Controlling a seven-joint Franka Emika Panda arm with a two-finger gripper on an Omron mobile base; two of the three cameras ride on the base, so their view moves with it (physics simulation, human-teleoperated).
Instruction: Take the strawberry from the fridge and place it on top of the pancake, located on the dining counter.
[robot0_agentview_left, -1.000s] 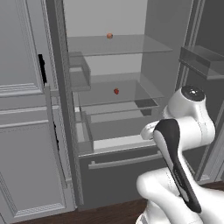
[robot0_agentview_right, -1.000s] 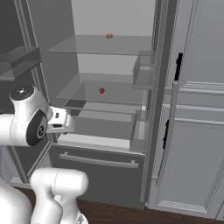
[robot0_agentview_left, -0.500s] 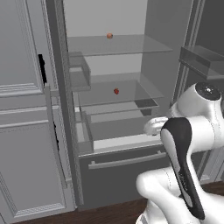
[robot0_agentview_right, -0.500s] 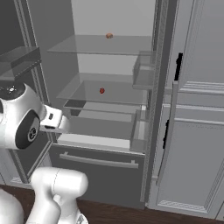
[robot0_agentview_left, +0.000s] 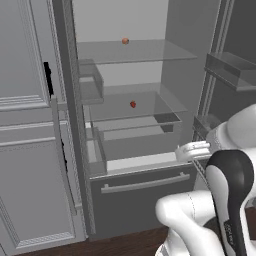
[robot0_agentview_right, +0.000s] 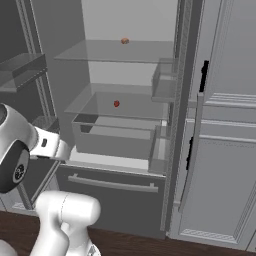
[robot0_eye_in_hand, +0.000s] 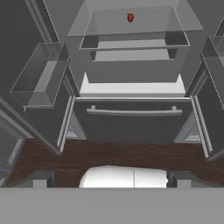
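The fridge (robot0_agentview_left: 140, 200) stands open, its pale inside and glass shelves facing me. The strawberry (robot0_agentview_left: 132, 104) (robot0_agentview_right: 116, 103) lies on the middle glass shelf, above the clear drawers. In the hand view the strawberry (robot0_eye_in_hand: 130, 17) is far ahead at the top, beyond the fridge (robot0_eye_in_hand: 131, 127) drawer front. My gripper (robot0_eye_in_hand: 111, 180) is open and holds nothing; its dark fingertips (robot0_eye_in_hand: 40, 179) sit wide apart, well short of the shelves and low in front of the bottom drawer. The pancake and the dining counter are out of view.
An orange round fruit (robot0_agentview_left: 125, 41) (robot0_agentview_right: 124, 41) sits on the top shelf. Door bins (robot0_agentview_left: 91, 82) (robot0_agentview_left: 231, 70) jut out on both open doors. Light grey cabinets (robot0_agentview_left: 25, 150) (robot0_agentview_right: 225, 165) flank the fridge. Dark wood floor (robot0_eye_in_hand: 131, 155) lies below.
My arm has swung back and down, toward the right edge of the left base view and the left edge of the right one. The strawberry has stayed put. The gripper remains open.
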